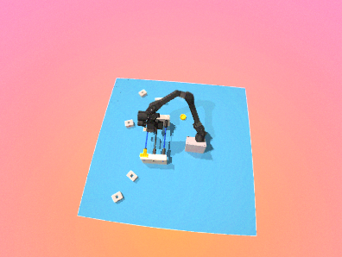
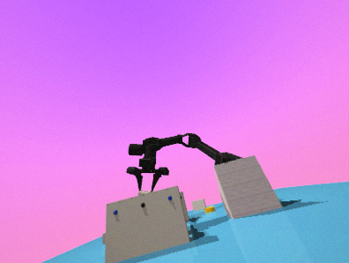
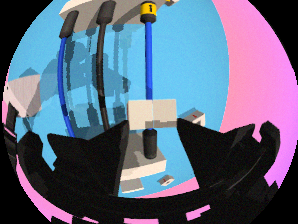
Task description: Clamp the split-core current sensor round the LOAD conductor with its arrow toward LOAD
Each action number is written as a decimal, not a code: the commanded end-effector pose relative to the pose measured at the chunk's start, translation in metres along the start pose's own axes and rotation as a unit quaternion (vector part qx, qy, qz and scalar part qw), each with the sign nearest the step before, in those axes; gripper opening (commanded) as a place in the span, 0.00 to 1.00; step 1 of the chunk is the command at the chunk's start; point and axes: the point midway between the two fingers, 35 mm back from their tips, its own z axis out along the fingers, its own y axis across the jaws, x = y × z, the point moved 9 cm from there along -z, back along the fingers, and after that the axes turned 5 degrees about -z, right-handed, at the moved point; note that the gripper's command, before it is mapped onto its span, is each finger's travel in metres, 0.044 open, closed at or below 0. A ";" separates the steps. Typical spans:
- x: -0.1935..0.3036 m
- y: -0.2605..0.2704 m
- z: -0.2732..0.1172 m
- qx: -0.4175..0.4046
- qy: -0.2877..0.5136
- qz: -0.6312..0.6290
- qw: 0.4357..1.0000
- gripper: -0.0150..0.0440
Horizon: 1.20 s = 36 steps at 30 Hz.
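Observation:
My gripper (image 1: pixel 152 128) (image 2: pixel 146 190) (image 3: pixel 153 123) is shut on the pale current sensor (image 2: pixel 144 192) (image 3: pixel 140 114), gripping it from its two sides. In the wrist view the sensor lies across the blue conductor (image 1: pixel 146 140) (image 3: pixel 149 65) that has a yellow tag (image 3: pixel 148 10) at its far end, close to the black sleeve at its near end. Whether the conductor runs inside the sensor or below it, I cannot tell. A yellow marker (image 1: pixel 144 153) sits on the terminal block by that conductor; its lettering is unreadable. The sensor's arrow is not visible.
A black conductor (image 1: pixel 155 139) (image 3: pixel 100 60) and another blue one (image 1: pixel 165 137) (image 3: pixel 61 75) run alongside, between the end blocks (image 1: pixel 154 159) (image 2: pixel 145 234) (image 3: pixel 145 170). Pale holed pieces (image 1: pixel 132 176) (image 3: pixel 166 180) lie around. A yellow disc (image 1: pixel 183 116) (image 2: pixel 210 209) lies toward the arm's base block (image 1: pixel 195 145) (image 2: pixel 248 190).

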 end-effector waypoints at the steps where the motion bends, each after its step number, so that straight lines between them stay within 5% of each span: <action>1: -0.001 0.000 0.006 0.000 0.002 -0.003 1.000 0.25; 36: 0.001 0.001 0.026 0.000 0.003 -0.002 1.000 0.25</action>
